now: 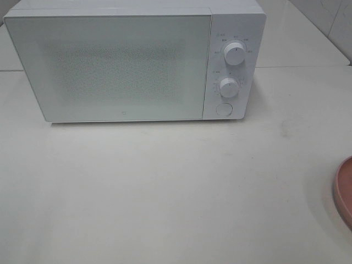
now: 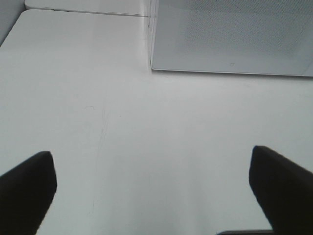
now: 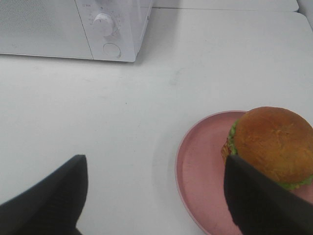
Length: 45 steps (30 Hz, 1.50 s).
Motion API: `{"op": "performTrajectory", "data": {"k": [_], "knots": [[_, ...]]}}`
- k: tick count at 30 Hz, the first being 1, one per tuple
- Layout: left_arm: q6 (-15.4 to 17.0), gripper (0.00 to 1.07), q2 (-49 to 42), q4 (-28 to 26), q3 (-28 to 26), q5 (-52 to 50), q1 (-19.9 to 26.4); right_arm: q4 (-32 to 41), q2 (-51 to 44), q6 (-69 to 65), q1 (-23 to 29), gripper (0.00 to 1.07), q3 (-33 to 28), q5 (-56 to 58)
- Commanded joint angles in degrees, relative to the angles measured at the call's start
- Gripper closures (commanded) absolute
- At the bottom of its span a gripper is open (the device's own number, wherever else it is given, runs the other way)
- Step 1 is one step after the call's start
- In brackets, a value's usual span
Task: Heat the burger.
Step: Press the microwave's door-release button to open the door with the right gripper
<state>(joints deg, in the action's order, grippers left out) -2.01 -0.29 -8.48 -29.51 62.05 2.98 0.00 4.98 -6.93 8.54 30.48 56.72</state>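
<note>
Pink round plate [image 1: 345,192] at the high view's lower right edge carried a brown-bunned round burger [image 3: 274,142]. Left fingers [image 2: 27,191] and right fingers [image 3: 49,198] gaped wide apart, empty.

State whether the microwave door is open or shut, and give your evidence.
Shut: the microwave door sits flush beside the control panel.
</note>
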Motion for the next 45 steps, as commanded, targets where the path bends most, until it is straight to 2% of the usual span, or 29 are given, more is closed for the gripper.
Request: {"op": "performTrajectory", "data": {"k": [1, 10, 30, 45], "knots": [[0.00, 0.07, -0.86, -0.23, -0.06, -0.80, 0.23, 0.00, 5.33, -0.17, -0.11, 0.32, 0.80, -2.58], [0.00, 0.07, -0.86, -0.23, -0.06, -0.80, 0.23, 0.00, 15.24, -0.23, -0.11, 0.32, 0.80, -9.17], [0.00, 0.07, -0.86, -0.23, -0.06, -0.80, 0.23, 0.00, 31.11, -0.17, -0.11, 0.32, 0.40, -26.47], [0.00, 0.07, -0.86, -0.23, -0.06, -0.80, 0.23, 0.00, 49.05, -0.17, -0.11, 0.32, 0.40, -43.89]]}}
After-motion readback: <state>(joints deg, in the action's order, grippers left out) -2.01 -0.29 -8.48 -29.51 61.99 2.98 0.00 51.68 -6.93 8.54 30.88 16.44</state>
